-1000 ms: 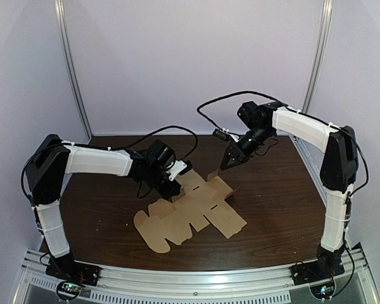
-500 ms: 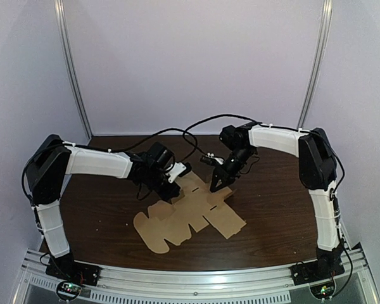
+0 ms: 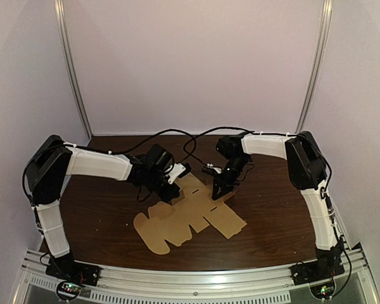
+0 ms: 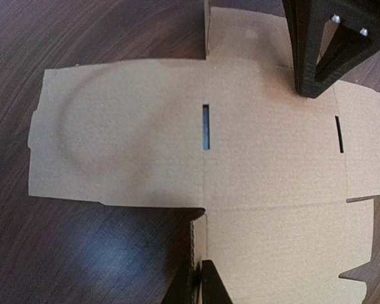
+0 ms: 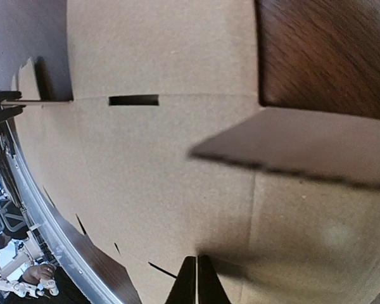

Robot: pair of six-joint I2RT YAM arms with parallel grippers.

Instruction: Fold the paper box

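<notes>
Right pincer [image 5: 197, 278], tips pressed together and empty, pins the flat cardboard box blank [image 3: 196, 215] to the bench [image 3: 272, 209] while the left pincer [image 4: 196, 282] clamps a raised side flap [image 4: 195, 244]; lifting too hard could tear the crease or drag the sheet loose.

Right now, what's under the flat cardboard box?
The dark wooden table, which shows all round the flat cardboard box. Anything beneath the middle is covered by the sheet, so I cannot tell.

You see the flat brown cardboard box blank [image 3: 189, 220] lying mostly unfolded on the dark wooden bench [image 3: 278, 215], side flaps raised.
</notes>
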